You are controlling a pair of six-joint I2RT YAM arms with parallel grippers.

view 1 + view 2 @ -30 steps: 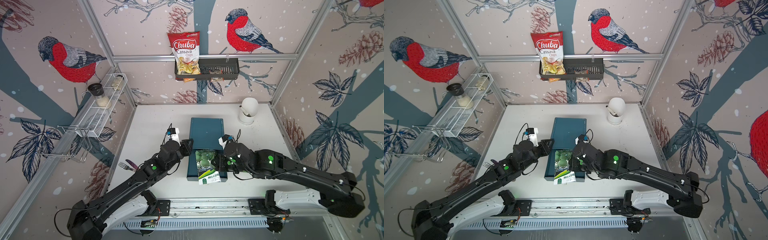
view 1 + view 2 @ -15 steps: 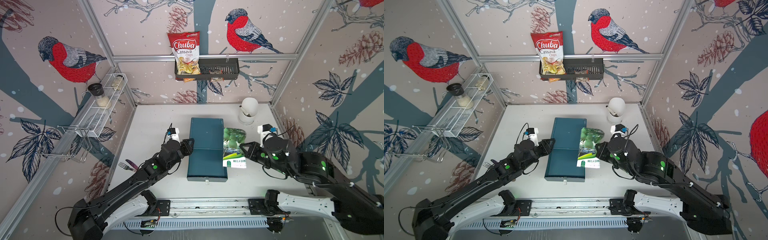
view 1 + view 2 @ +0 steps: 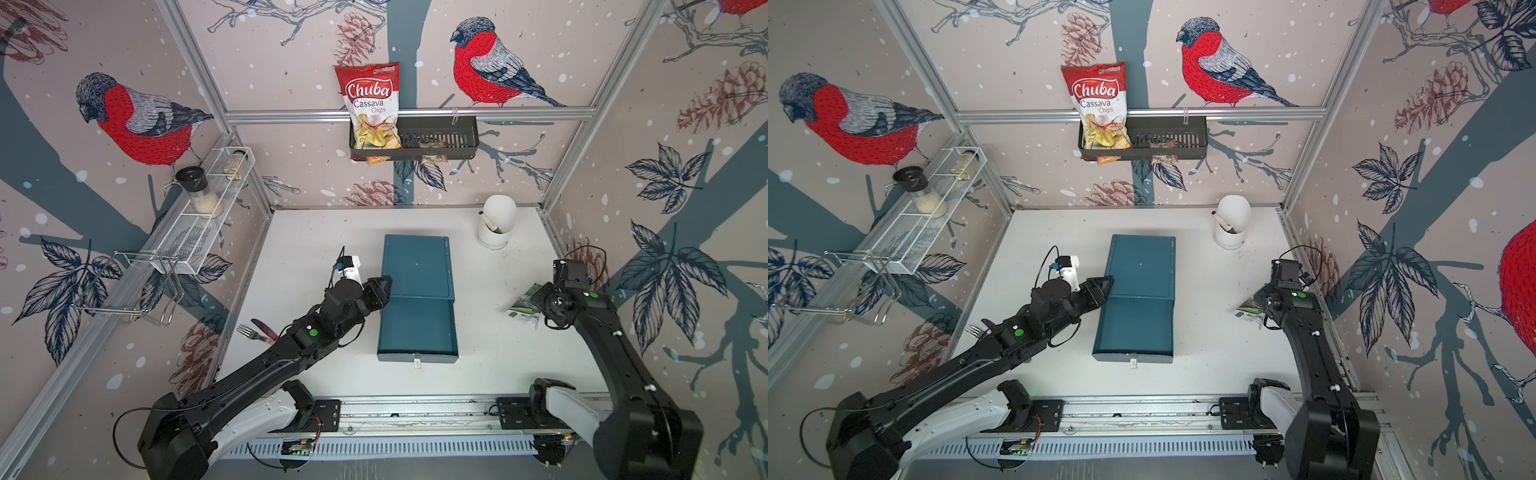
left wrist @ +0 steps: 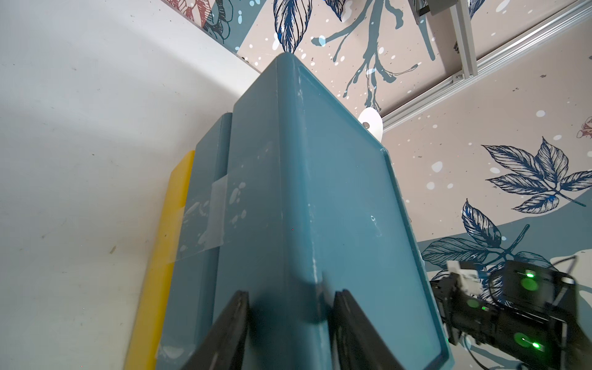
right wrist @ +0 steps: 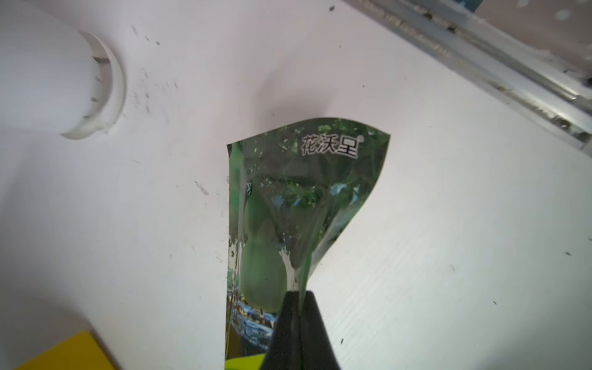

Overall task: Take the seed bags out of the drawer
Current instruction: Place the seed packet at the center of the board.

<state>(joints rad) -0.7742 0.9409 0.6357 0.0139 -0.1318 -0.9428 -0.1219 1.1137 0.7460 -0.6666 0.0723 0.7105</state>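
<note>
While my right gripper (image 5: pixel 296 298) pinches the green-and-white seed bag (image 5: pixel 288 198), its length running ahead of the fingertips over the white table (image 5: pixel 432 224), my left gripper (image 4: pixel 290 299), fingers spread, straddles the blue drawer unit (image 4: pixel 346 192).

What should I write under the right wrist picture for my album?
The right gripper pinches a shiny green seed bag over the white table.

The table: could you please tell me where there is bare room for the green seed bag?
Bare: under the green seed bag, between drawer unit and right wall, short of the white cup; and the strip between drawer front and rail. Crowded: left of the unit, with left arm and fork.
</note>
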